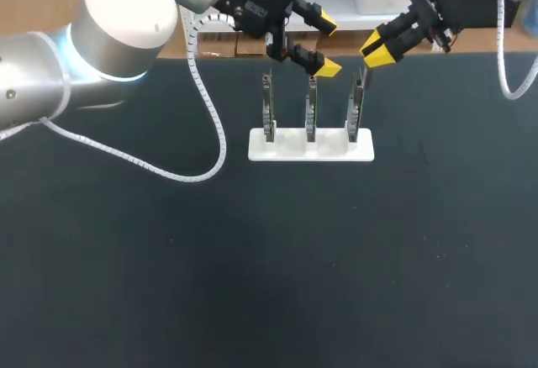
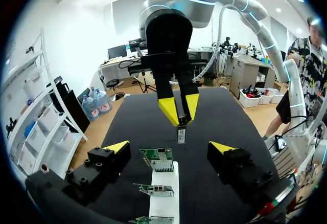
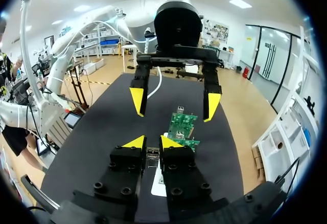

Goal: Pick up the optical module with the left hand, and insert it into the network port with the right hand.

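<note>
**Module held over the board row.** The optical module (image 2: 181,133), a small metal sliver, hangs clamped between the yellow fingertips of the right hand (image 1: 374,49). Its long axis runs straight down out of the grip toward the desk (image 1: 252,284).

Read on the head view, with 12 o'clock at the desk's far edge, the module sits at about 1 o'clock from the top of the rightmost circuit board (image 1: 357,103). It is close above the board and apart from it. That board is one of three standing upright in a row in a white holder (image 1: 311,145).

The network port (image 2: 162,153) appears to be the small metal cage on the upper edge of the board nearest the right hand. It lies below the module's lower tip and a little to one side. Which way its mouth faces is too small to tell.

The left hand (image 1: 324,44) hovers at 9 o'clock from the right hand, above the middle board, its fingers spread wide and holding nothing.

The right hand is the nearer one and has the part, so the coming move looks like a short shift toward 7 o'clock. A straight descent along the module's own axis would follow. The likely risk is a tip that meets the board's edge instead of the port.
</note>
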### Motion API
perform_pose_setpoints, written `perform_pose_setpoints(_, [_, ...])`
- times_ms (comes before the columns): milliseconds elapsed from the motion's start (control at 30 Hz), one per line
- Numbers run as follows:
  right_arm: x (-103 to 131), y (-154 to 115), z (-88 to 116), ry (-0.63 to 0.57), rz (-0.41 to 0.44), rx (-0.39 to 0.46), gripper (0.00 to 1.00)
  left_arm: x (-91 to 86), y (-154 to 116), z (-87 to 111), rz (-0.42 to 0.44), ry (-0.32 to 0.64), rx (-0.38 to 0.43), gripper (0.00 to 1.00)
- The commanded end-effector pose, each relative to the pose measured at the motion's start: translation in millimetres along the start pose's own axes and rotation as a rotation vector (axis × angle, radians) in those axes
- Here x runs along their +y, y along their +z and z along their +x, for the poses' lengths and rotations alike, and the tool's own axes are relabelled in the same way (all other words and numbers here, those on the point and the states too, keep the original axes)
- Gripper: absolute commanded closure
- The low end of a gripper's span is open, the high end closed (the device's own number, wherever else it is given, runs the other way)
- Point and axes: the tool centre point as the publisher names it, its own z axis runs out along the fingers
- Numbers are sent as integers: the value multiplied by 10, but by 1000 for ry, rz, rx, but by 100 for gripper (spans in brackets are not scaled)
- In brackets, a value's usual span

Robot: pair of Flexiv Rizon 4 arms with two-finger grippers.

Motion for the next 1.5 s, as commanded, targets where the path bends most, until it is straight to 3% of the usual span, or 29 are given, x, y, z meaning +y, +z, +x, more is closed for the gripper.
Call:
perform_pose_setpoints(33, [33,-24,0,2,9,5,100,17,0,-14,4,-2,8,0])
perform_pose_setpoints(900, [-213,32,73,-5,-27,23,100,17,0,-14,4,-2,8,0])
perform_pose_setpoints(1500, [-253,80,201,21,-30,8,100,17,0,-14,4,-2,8,0])
